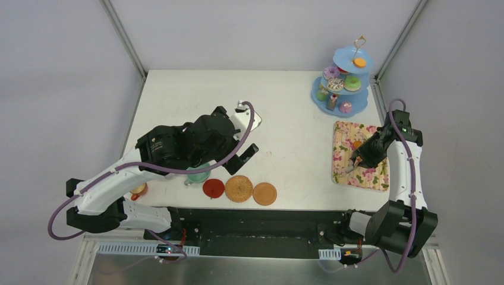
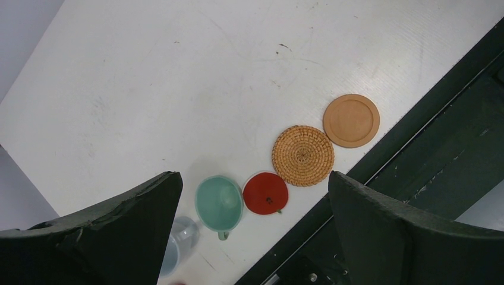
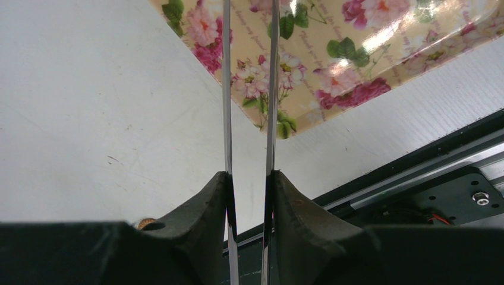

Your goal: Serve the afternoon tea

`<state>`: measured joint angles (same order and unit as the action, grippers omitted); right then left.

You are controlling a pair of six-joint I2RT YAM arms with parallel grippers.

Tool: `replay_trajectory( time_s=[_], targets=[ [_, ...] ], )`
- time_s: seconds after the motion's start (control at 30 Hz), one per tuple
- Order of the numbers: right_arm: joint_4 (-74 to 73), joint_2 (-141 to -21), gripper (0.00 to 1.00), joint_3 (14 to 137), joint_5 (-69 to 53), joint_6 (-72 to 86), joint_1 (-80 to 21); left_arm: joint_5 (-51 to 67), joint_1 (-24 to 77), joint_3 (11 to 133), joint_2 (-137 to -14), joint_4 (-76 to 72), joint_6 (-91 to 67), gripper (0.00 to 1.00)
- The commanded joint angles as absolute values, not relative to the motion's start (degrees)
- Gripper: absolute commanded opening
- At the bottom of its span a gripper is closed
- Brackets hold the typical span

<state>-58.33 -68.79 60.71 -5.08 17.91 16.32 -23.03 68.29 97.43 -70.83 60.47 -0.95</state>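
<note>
Three coasters lie in a row near the table's front edge: red (image 2: 265, 193), woven (image 2: 303, 155) and tan (image 2: 351, 120). The mint green cup (image 2: 219, 202) stands left of the red coaster, with the grey-blue cup (image 2: 178, 243) beside it. The orange cup (image 1: 138, 191) is further left. My left gripper (image 2: 254, 175) hangs open above the cups and coasters and holds nothing. The light-blue stand (image 1: 345, 80), with donuts on it, is at the back right. My right gripper (image 3: 249, 175) is shut on the metal tongs (image 3: 226, 89) over the floral tray (image 3: 333, 59).
The floral tray (image 1: 359, 155) lies at the right, near the front edge of the table. The left arm (image 1: 178, 145) reaches across the front left and hides part of the cups in the top view. The black frame rail (image 1: 249, 217) runs along the near edge.
</note>
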Motion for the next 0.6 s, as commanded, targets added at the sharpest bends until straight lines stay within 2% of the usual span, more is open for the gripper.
replay_trajectory(
  time_s=[0.0,0.57],
  targets=[
    [-59.5,-67.0,0.29,64.7,-7.9,19.6,16.6,-23.4,68.5,96.7,-69.3,59.9,-0.5,1.00],
    [-61.6,-68.5,0.26,70.9,-10.7,21.6,16.5,-24.0,68.5,95.4,-67.9,59.6,1.2,1.00]
  ],
)
